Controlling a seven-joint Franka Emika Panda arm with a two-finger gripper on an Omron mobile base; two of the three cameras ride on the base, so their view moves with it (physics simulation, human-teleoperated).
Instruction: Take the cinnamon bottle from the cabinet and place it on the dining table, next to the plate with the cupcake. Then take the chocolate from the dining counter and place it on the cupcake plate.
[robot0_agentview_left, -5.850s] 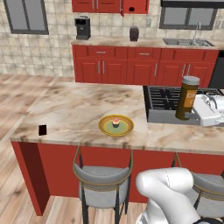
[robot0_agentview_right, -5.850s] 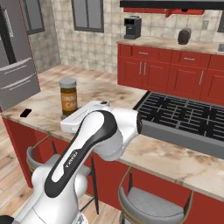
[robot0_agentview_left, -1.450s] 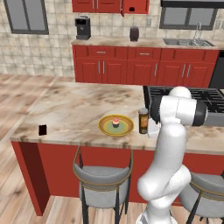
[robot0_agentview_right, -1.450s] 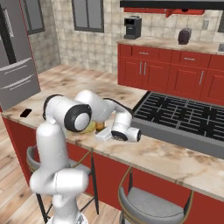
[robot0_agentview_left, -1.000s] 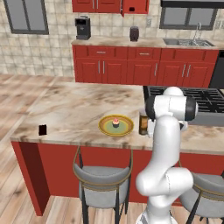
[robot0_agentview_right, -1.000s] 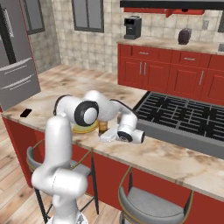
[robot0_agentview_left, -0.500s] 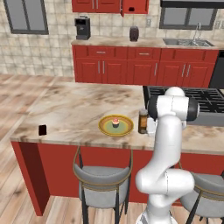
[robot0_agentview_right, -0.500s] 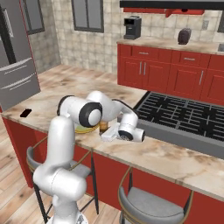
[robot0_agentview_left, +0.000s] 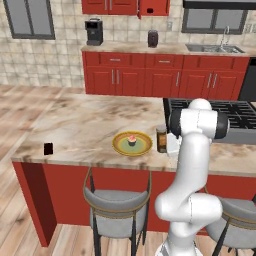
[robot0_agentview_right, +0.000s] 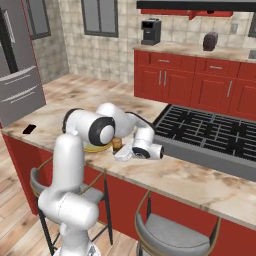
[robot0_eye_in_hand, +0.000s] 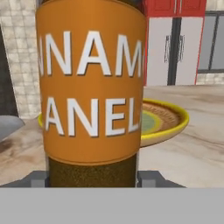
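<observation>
We saw the bottle upright on the island just beside the plate, gripper seemingly pinching it; chocolate untouched.

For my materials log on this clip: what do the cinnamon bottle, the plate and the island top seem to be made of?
The cinnamon bottle looks like brown glass or plastic, with dark speckled contents showing below a matte orange paper-like label; which of the two is unclear. The plate seems glazed ceramic, with a smooth yellow rim and greenish centre. The dining table top looks like polished marble: beige-brown with darker veins.
</observation>
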